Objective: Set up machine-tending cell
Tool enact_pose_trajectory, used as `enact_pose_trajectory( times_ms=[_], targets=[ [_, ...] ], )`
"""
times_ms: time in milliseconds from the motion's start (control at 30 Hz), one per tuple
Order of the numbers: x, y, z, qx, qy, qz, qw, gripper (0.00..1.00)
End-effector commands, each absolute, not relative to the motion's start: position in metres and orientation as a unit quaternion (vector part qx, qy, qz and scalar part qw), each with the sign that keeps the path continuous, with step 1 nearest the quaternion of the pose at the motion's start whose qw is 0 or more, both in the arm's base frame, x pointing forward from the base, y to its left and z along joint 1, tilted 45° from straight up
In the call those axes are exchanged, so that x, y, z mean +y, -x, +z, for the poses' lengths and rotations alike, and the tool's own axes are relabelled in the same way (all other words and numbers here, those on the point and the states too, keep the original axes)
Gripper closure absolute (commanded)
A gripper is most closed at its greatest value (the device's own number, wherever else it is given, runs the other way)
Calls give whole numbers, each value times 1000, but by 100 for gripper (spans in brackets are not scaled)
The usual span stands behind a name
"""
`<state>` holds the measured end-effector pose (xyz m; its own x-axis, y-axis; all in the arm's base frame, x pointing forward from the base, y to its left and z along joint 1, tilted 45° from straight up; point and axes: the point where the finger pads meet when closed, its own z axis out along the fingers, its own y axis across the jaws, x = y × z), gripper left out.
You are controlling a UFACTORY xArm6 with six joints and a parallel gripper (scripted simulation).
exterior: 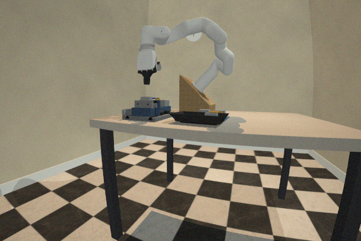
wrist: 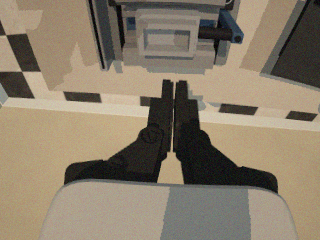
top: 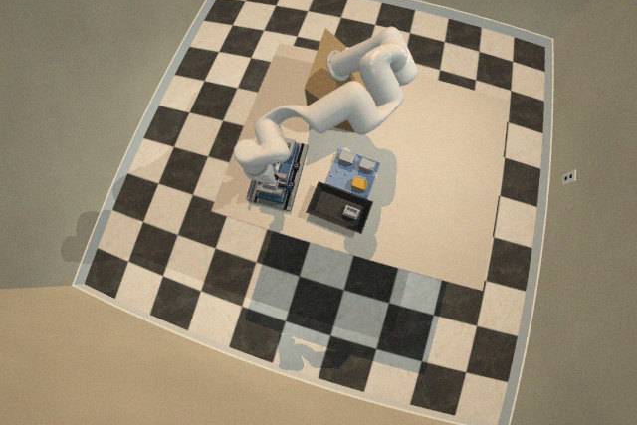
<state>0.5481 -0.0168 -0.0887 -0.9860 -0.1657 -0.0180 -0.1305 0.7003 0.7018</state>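
Note:
My gripper is shut and empty, and hangs in the air well above the blue and grey vise. In the wrist view the shut fingers point at the near end of the vise. A grey block with a rectangular pocket in its top sits in the vise. It looks like a finished part. The blue infeed plate holds two aluminium blanks and a brass blank. The black outfeed tray holds one finished part, pocket up.
The arm's base sits on a tan wedge block behind the tray. The vise stands near the table's left front corner, with the table edge just in front of it. The tray lies to the right of the vise.

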Motion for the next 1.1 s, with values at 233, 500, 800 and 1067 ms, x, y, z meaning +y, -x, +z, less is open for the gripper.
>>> enact_pose_trajectory(
  times_ms=[233, 500, 800, 1067],
  targets=[
    [-21, -551, -90, -922, -81, -378, 21, 100],
    [-21, -551, -90, -922, -81, -378, 21, 100],
    [-21, -551, -90, -922, -81, -378, 21, 100],
    [-21, -551, -90, -923, -72, -378, 25, 100]
  ],
)
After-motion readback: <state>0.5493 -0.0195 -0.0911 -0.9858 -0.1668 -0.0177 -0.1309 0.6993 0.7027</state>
